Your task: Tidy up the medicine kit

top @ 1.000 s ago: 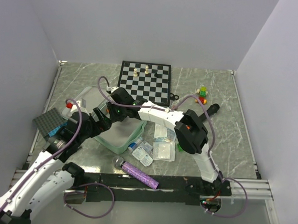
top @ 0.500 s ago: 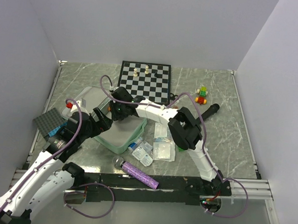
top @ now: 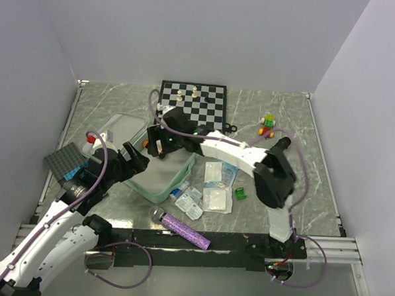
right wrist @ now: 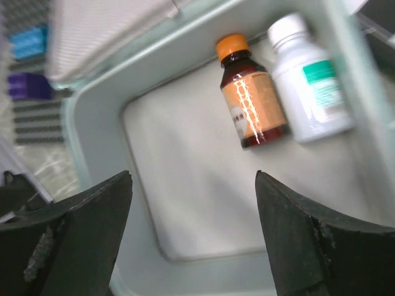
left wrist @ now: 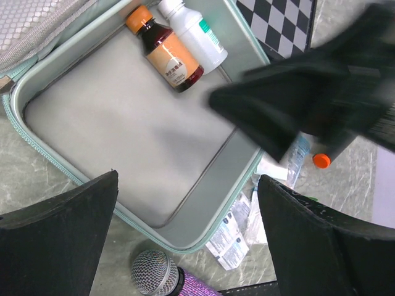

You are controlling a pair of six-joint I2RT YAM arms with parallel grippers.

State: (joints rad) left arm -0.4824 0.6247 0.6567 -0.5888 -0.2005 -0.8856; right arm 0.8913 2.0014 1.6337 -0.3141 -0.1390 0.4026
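**Fill the bare lining, spare the bottles**

The medicine kit [top: 157, 180] lies open left of centre, with a brown bottle [right wrist: 252, 102] and a white bottle [right wrist: 311, 86] side by side in one corner. The right gripper [right wrist: 192, 179] hovers over the tray, jaws apart and empty. The left gripper [left wrist: 188, 179], likewise spread, hangs above it too. The loose sachets [top: 216, 199] beside the kit look next: lift clear of the rim and lay them flat on the grey lining

plain pale lavender-white walls [top: 190, 35] on three sides; grey-green marbled tabletop [top: 303, 160]; even, soft light.
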